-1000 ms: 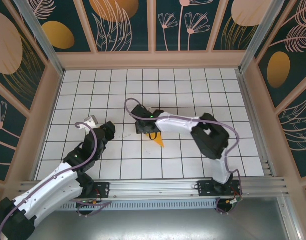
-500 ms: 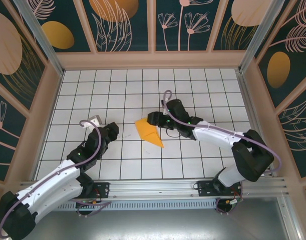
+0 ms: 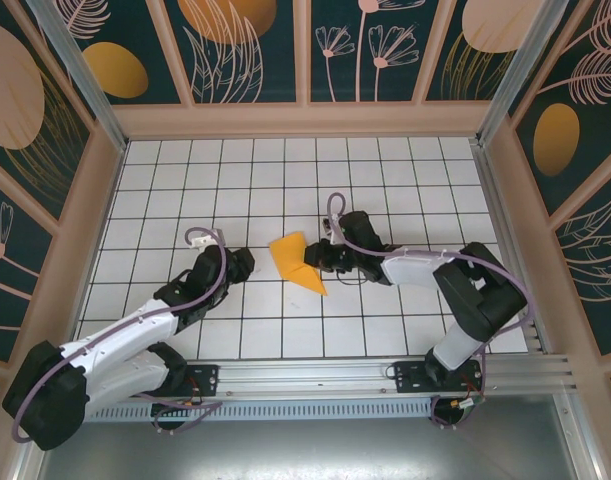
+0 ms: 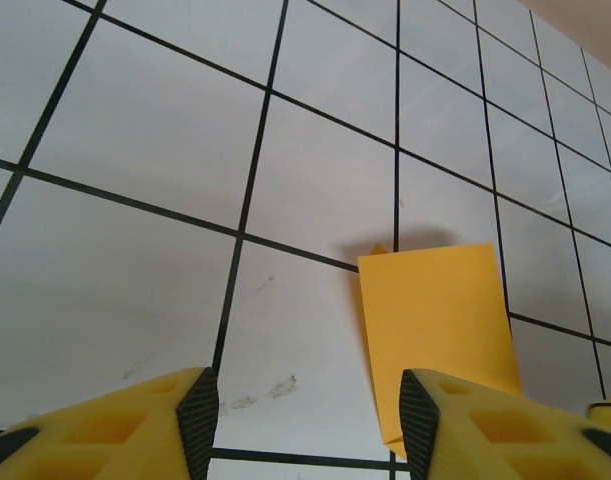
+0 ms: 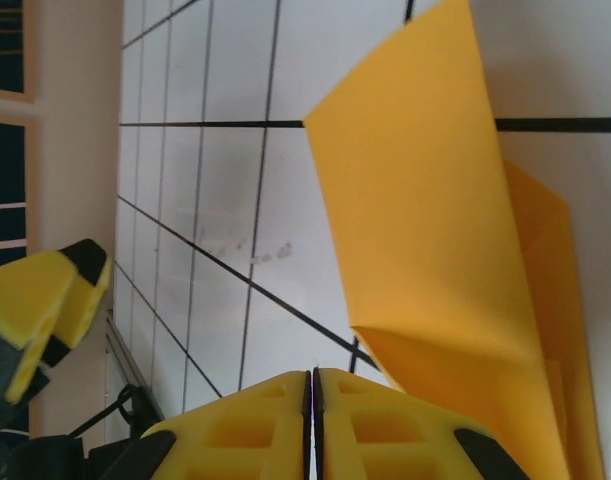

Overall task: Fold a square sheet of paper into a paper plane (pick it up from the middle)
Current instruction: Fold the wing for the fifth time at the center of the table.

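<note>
Progress: the square sheet of paper (image 3: pixel 297 262) is folded into a smaller pointed shape with 1 flap standing up. Judged mid-task, as no narrow dart is formed yet.
Paper position: middle of the table (image 3: pixel 185 170), well apart from every edge.
Right gripper (image 5: pixel 313 385): fingers pressed together with no paper seen between them. The paper is just beside the tips.
Left gripper (image 4: pixel 305 400): fingers apart and empty. The paper lies ahead, by 1 fingertip.

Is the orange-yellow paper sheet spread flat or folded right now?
Folded: the orange-yellow paper sheet shows overlapping layers and a raised flap in the right wrist view.
</note>
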Controlling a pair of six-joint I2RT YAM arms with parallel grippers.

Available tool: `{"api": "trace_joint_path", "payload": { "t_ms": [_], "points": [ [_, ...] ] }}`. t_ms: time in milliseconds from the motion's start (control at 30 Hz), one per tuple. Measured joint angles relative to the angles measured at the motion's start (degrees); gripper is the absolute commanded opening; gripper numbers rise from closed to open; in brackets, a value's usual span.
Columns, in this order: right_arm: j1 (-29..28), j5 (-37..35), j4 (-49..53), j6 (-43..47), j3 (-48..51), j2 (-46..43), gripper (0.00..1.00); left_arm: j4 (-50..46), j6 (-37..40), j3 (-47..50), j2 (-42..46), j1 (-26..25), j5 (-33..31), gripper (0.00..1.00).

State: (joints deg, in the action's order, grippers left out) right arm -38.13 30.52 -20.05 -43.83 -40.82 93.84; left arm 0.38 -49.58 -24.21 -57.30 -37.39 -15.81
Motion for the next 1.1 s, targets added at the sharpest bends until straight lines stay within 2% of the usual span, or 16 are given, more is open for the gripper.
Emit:
{"api": "trace_joint_path", "payload": {
  "t_ms": [233,500,867,1100],
  "points": [
    [0.1,1.0,-0.8,0.2,-0.4,4.6,0.14,0.5,0.0,0.0,-0.6,0.0,1.1,0.55],
    [0.3,-1.5,-4.9,-2.3,0.7,8.5,0.15,1.5,0.9,-0.6,-3.4,0.0,4.3,0.57],
    [0.7,-4.1,-25.7,-18.9,11.6,9.6,0.15,6.7,2.0,-5.5,-13.0,0.4,16.6,0.63],
    [0.6,-4.9,-26.8,-22.8,12.0,9.8,0.15,10.1,1.7,-7.8,-19.7,1.4,22.6,0.64]
  ]
}}
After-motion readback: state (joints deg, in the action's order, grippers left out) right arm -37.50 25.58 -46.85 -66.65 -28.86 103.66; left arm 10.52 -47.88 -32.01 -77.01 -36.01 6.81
